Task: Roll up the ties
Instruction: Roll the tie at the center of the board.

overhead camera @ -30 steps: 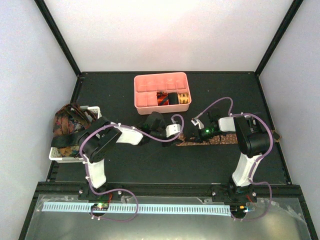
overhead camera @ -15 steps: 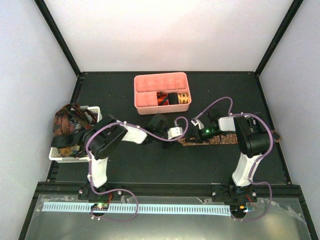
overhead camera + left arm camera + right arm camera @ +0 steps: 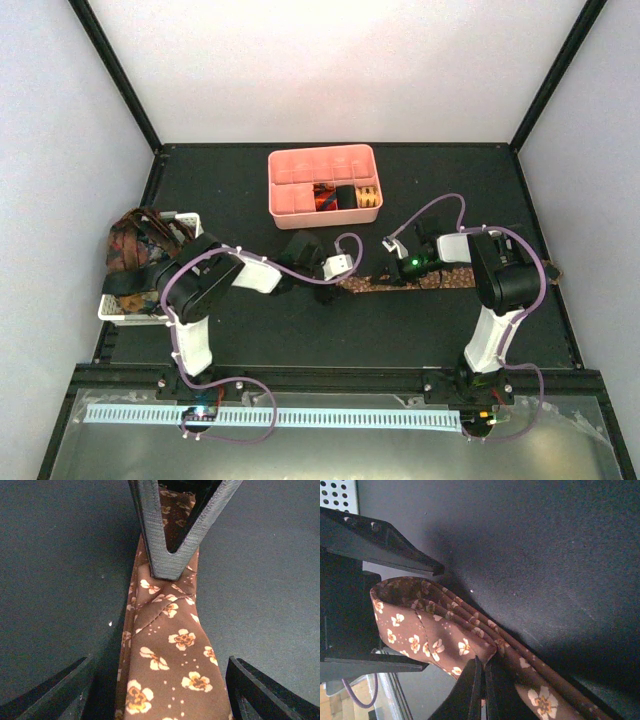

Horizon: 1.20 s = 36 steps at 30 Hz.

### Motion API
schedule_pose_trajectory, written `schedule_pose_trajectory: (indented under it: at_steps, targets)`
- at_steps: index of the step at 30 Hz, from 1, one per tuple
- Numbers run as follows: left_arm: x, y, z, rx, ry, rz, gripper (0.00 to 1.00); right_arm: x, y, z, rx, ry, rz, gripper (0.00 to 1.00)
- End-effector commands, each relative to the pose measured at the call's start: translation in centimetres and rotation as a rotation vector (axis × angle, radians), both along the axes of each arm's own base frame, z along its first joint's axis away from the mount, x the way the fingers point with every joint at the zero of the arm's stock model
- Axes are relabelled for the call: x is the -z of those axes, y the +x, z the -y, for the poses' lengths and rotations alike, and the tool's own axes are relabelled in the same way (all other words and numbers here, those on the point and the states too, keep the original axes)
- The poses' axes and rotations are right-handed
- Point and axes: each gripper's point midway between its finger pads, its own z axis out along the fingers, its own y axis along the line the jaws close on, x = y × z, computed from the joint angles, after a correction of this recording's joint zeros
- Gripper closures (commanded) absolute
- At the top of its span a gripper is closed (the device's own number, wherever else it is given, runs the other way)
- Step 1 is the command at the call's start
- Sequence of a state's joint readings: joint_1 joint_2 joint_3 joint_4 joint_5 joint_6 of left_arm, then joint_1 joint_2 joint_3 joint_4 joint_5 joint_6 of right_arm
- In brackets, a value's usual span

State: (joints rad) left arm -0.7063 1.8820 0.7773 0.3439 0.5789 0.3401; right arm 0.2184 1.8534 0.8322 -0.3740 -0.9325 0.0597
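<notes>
Brown floral-print tie [image 3: 420, 630] on black table [image 3: 400, 330], end folded into loop. Right gripper [image 3: 481, 680] pressed together, pinching fold. Left gripper [image 3: 159, 662] spread wide, straddling tie.

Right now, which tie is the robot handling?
The brown flowered tie, pinched by the right gripper; the others sit in the pink tray or white basket.

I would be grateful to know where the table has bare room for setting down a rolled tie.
Bare: the near strip of the table in front of the brown tie, and both far corners flanking the pink tray. Crowded: the middle around the tie, and the left edge with the white basket.
</notes>
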Motion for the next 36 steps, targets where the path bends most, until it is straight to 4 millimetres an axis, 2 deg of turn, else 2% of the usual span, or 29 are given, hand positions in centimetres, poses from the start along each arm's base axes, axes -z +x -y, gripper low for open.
schedule_pose_trajectory:
  at_steps: [1,4,9,12,17,20,23,28,33,36]
  targets:
    - [-2.3,1.6,-0.8,-0.104,-0.095,0.022,0.27,0.3,0.4,0.3,0.003,-0.036,0.019,0.98]
    - [-2.8,1.1,-1.8,-0.108,-0.140,0.002,0.26,0.5,0.3,0.4,0.004,-0.039,0.014,0.98]
    - [-2.4,-0.4,-2.1,-0.057,-0.154,-0.029,0.31,0.7,0.4,0.3,0.004,-0.037,0.007,0.98]
    - [-2.6,-0.2,-1.9,-0.051,-0.168,-0.023,0.32,0.7,0.4,0.3,0.003,-0.035,0.006,0.98]
    - [-3.0,-0.2,-1.1,-0.019,-0.212,-0.023,0.22,0.7,0.3,0.3,0.002,-0.033,0.002,0.98]
    - [-2.4,0.4,-1.0,-0.028,-0.193,-0.001,0.21,0.7,0.3,0.3,0.001,-0.032,0.000,0.98]
    - [-1.6,1.3,-1.1,-0.050,-0.159,0.006,0.29,0.8,0.3,0.3,0.001,-0.032,-0.002,0.98]
    - [-1.7,0.9,-1.2,-0.031,-0.157,0.012,0.49,1.0,0.3,0.3,0.001,-0.038,-0.009,0.98]
    - [-3.9,-0.7,-0.8,0.048,-0.239,0.049,0.55,1.2,0.2,0.3,0.001,-0.039,-0.016,0.98]
    - [-4.7,-0.5,-0.3,0.058,-0.261,0.057,0.57,1.2,0.3,0.3,0.001,-0.036,-0.017,0.98]
